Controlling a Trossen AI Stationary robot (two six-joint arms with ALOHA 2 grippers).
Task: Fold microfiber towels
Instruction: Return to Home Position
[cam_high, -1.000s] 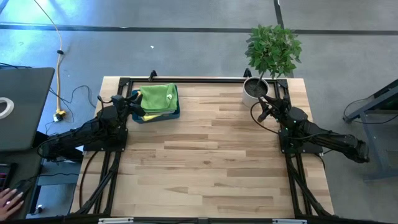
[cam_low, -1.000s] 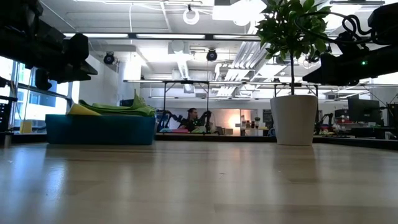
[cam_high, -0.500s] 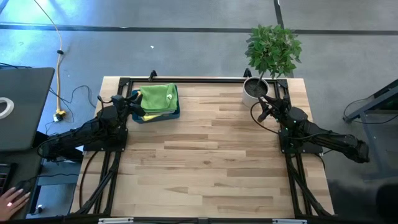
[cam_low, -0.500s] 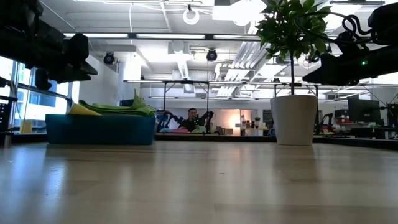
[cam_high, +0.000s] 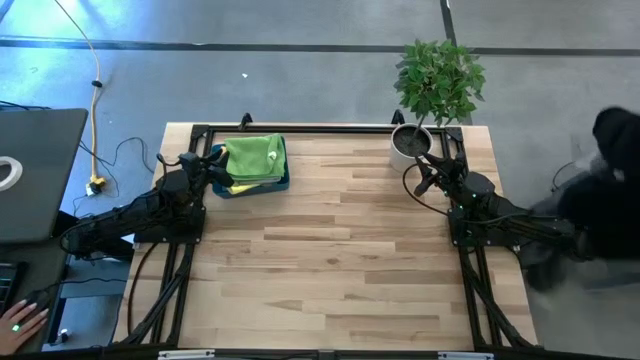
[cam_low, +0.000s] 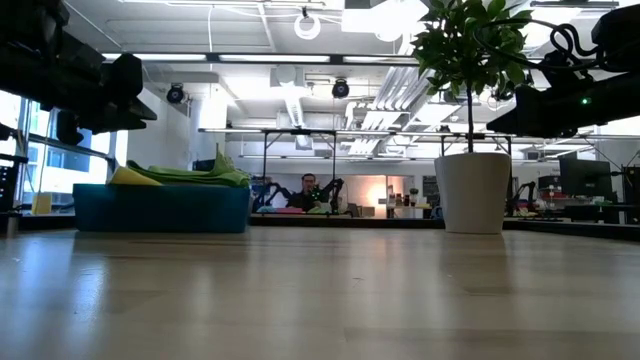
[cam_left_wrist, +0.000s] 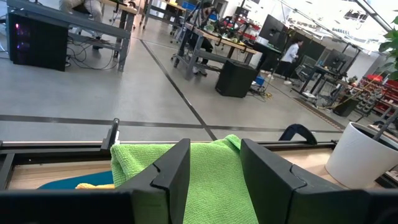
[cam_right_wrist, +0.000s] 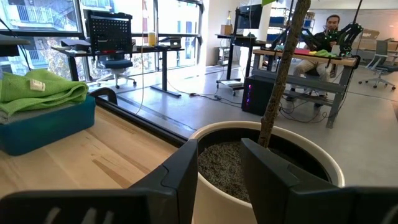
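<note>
A stack of microfiber towels (cam_high: 255, 157), green on top with yellow showing below, lies in a dark teal tray (cam_high: 285, 183) at the table's far left. The low view shows the towels (cam_low: 190, 175) heaped above the tray's rim (cam_low: 160, 208). My left gripper (cam_high: 212, 160) hovers level just left of the tray, open, and its wrist view shows the green towel (cam_left_wrist: 137, 165) beyond the fingers. My right gripper (cam_high: 428, 180) hovers level at the far right, open, facing the white plant pot (cam_right_wrist: 273, 155). Neither gripper touches anything.
A potted plant (cam_high: 410, 143) stands at the table's far right corner. A dark frame rail (cam_high: 330, 127) runs along the far edge. The bare wooden tabletop (cam_high: 330, 250) spreads between the arms. A person (cam_high: 600, 200) stands close beside the right arm; a hand (cam_high: 15, 322) shows at the lower left.
Both arms have kept still. A person has come into the high view at the right edge, beside the right arm.
</note>
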